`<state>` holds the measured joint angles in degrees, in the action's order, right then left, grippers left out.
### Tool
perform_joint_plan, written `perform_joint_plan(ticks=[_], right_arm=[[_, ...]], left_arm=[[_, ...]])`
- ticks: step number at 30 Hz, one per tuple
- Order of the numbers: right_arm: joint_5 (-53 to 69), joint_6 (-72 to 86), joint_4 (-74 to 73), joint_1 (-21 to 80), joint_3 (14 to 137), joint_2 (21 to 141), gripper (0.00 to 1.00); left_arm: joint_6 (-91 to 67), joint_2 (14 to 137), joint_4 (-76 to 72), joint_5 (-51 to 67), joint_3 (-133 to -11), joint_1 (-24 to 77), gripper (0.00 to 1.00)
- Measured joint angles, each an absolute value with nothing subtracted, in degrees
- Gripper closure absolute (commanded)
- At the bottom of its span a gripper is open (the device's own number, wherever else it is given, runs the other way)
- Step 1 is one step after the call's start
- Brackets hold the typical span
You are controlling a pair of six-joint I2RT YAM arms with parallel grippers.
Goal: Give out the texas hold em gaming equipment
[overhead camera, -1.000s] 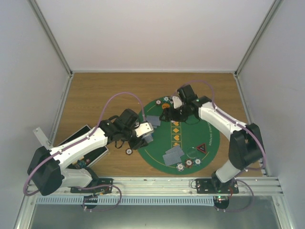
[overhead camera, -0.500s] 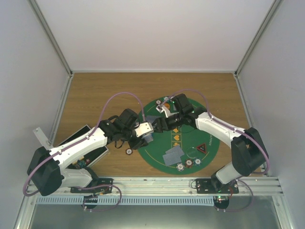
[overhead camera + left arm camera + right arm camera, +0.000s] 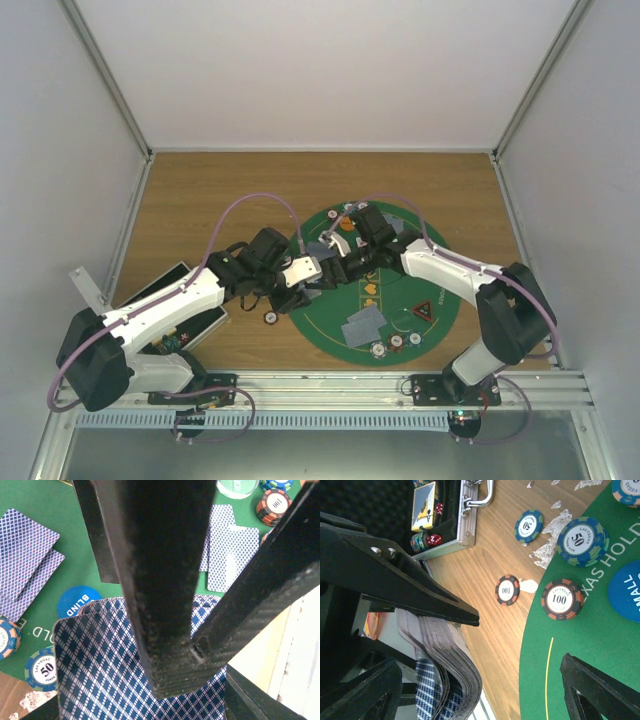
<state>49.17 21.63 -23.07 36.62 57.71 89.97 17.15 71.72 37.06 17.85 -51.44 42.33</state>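
Leftmost, the left gripper [image 3: 320, 282] is clamped on a thick deck of blue diamond-backed playing cards [image 3: 115, 672], held above the left part of the round green felt mat [image 3: 440, 290]. Just right of the deck, the right gripper [image 3: 338, 262] hovers with fingers spread apart, gripping nothing. Small round striped-edge poker chips [image 3: 562, 599] lie beneath.

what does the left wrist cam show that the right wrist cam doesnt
Only left wrist: dealt cards face down on the mat and a clear disc. Only right wrist: the open case with dice, and a 001 chip on the wood. Both: the deck, the mat, the blue disc.
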Motion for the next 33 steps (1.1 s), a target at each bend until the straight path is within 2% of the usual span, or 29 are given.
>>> perform_joint_plan(ticks=[33], right_arm=[[44.6,20.1,-28.1,36.6,57.9,89.6,0.17]], left_arm=[[17.1,71.7,37.4,18.0,-51.4,42.3,0.47]])
